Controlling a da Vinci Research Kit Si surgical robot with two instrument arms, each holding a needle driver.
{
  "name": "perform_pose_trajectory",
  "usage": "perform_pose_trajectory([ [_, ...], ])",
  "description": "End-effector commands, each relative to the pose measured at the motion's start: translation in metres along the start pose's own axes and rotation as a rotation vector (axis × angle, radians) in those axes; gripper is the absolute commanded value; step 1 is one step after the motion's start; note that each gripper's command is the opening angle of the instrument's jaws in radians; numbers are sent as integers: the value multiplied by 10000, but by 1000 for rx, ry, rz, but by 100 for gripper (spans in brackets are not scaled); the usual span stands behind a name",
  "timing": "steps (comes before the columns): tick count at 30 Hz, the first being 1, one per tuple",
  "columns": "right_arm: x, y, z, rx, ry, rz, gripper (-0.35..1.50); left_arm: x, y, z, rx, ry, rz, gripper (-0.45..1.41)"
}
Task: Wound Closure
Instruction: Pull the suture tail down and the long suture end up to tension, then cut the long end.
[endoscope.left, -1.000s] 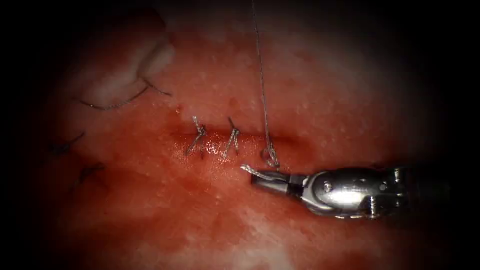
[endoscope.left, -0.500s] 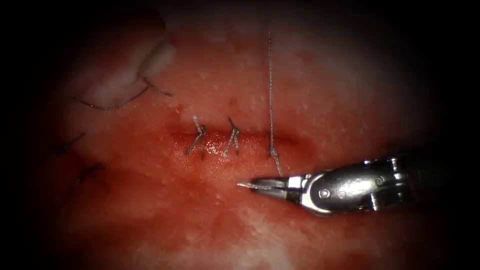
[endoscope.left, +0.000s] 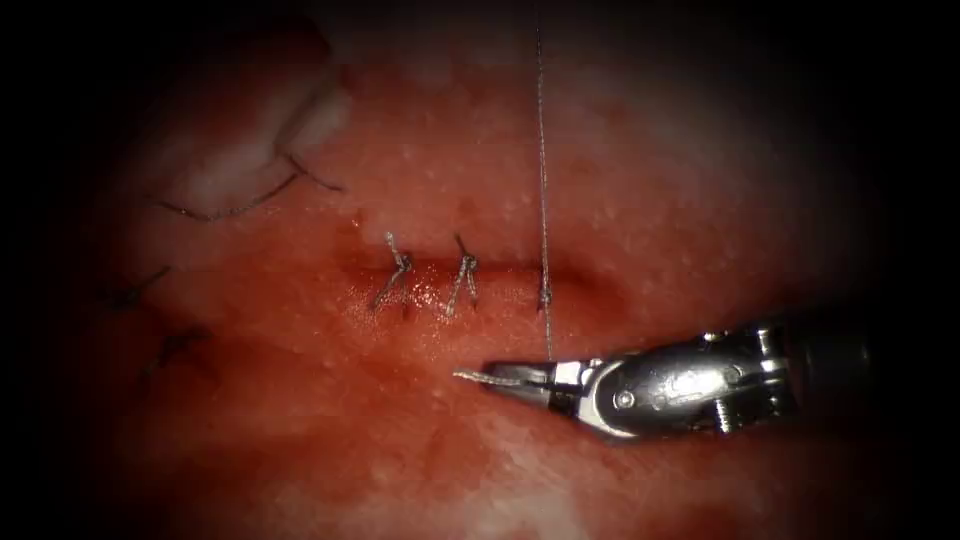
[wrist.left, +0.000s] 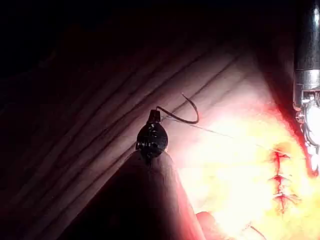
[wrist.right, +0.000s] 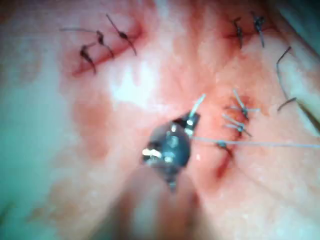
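The cut (endoscope.left: 470, 278) runs left to right across the middle of the tissue (endoscope.left: 650, 190) in the endoscope view, with red fluid (endoscope.left: 330, 400) spread around it. Two tied stitches (endoscope.left: 430, 275) with short upright ends cross its left and central part. A third knot (endoscope.left: 545, 297) sits on the cut to their right. From this knot one strand of the thread (endoscope.left: 541, 150) rises straight and taut to the upper edge of the endoscope view; a second, short strand descends to the right tool (endoscope.left: 520, 378), which enters from the right and lies just below the cut. Its jaws are clamped on this strand, and a short free end (endoscope.left: 475, 377) projects to the left beyond the tips. In the right wrist view the same tool (wrist.right: 191, 120) holds the pale thread end, with the taut strand (wrist.right: 270, 144) running from the knot across the tissue.

In the left wrist view the left tool (wrist.left: 154, 116) is raised well away from the tissue and grips the needle (wrist.left: 186, 114) at one end of its curve, jaws closed on it; the needle is free in the air, not in the tissue. A fine line of thread (wrist.left: 225, 135) runs from there toward the stitched cut (wrist.left: 280, 180). Loose cut ends of thread (endoscope.left: 245, 205) lie on the tissue at the upper left in the endoscope view, well apart from the cut.
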Motion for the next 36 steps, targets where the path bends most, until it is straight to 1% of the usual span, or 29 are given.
perform_pose_trajectory([
  [1,-4,-10,7,5,2,-2,-35,0,-6,7,6,-1,2,-45],
  [7,-5,-11,9,5,-1,-3,-35,0,-6,7,15,-10,4,-45],
  [13,-4,-17,12,20,-3,-7,-35,-1,-10,10,27,-14,8,-45],
  [17,6,-6,11,9,-5,7,-35,-2,2,13,12,-2,10,-45],
  [18,15,2,6,-7,-6,72,-35,-1,15,11,-1,8,10,-45],
  [19,20,6,3,-14,-1,113,-1,0,22,9,-7,12,10,-45],
  [20,26,11,-2,-26,9,168,52,1,32,6,-20,21,11,-45],
  [21,31,14,-6,-35,17,197,84,2,42,4,-29,27,12,-45],
  [22,35,17,-10,-48,23,208,106,4,51,1,-39,35,12,-45],
  [23,43,23,-21,-52,29,254,124,9,74,-7,-62,50,13,-45],
  [26,53,30,-39,-49,28,331,133,20,100,-20,-80,59,9,-45],
  [29,58,33,-58,-35,30,385,133,34,115,-34,-92,70,-4,-45],
  [31,60,36,-67,-33,29,418,130,44,123,-42,-96,78,-13,-45],
  [33,61,43,-74,-47,22,447,130,56,132,-49,-93,92,-18,-45],
  [34,60,52,-78,-71,19,495,126,67,146,-55,-96,96,-19,-45],
  [36,57,62,-78,-82,20,543,126,76,159,-59,-99,98,-16,-45],
])
